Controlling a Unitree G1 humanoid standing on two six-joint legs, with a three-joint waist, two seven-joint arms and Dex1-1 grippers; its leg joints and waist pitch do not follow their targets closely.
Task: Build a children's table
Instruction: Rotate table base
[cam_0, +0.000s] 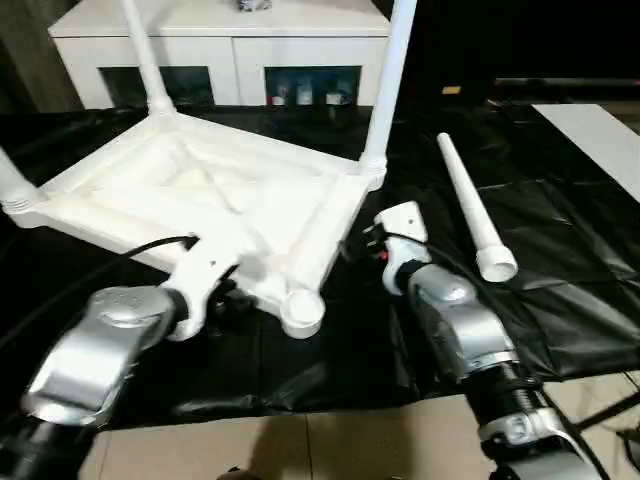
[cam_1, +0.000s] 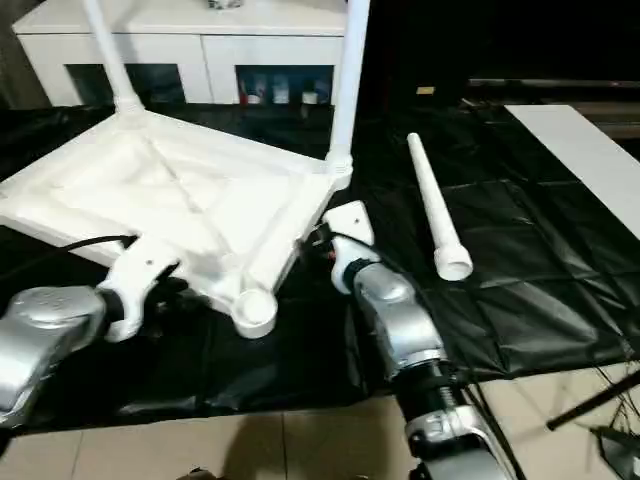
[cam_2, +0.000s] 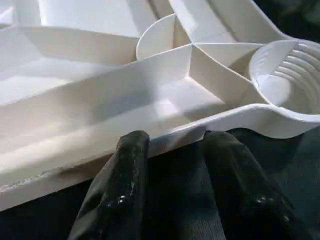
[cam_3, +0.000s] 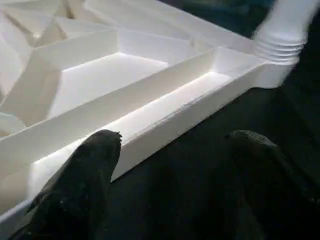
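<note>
Left eye view, table top: the children's table (cam_0: 200, 190) lies upside down on black sheeting (cam_0: 560, 260), ribbed underside up, tilted so its near corner hangs toward the robot.
Legs fitted: three stand screwed into corners, the far-left leg (cam_0: 145, 55), the far-right leg (cam_0: 392, 70) and a leg at the left edge (cam_0: 12, 185), of which just the base is visible.
Leg left: the fourth leg (cam_0: 472, 205) lies loose on the sheeting, well apart from the top on the robot's right, wide end nearest.
Open socket: the near corner socket (cam_0: 303, 312) is empty; its inner threads are bare in the left wrist view.
Progress: by my reckoning three quarters done; the last leg has yet to be picked up and screwed into that socket.
Left gripper (cam_2: 172, 150): fingers part-way apart, tips at the top's near rim beside the empty socket; whether they actually press on it is hard to tell.
Right gripper (cam_3: 170, 150): fingers wide apart, one tip touching or overlapping the long side rim, clamping nothing.
Containers: behind stands a white cabinet (cam_0: 220, 40); its glass-fronted compartments (cam_0: 312, 85) hold small items, too dim to name.
</note>
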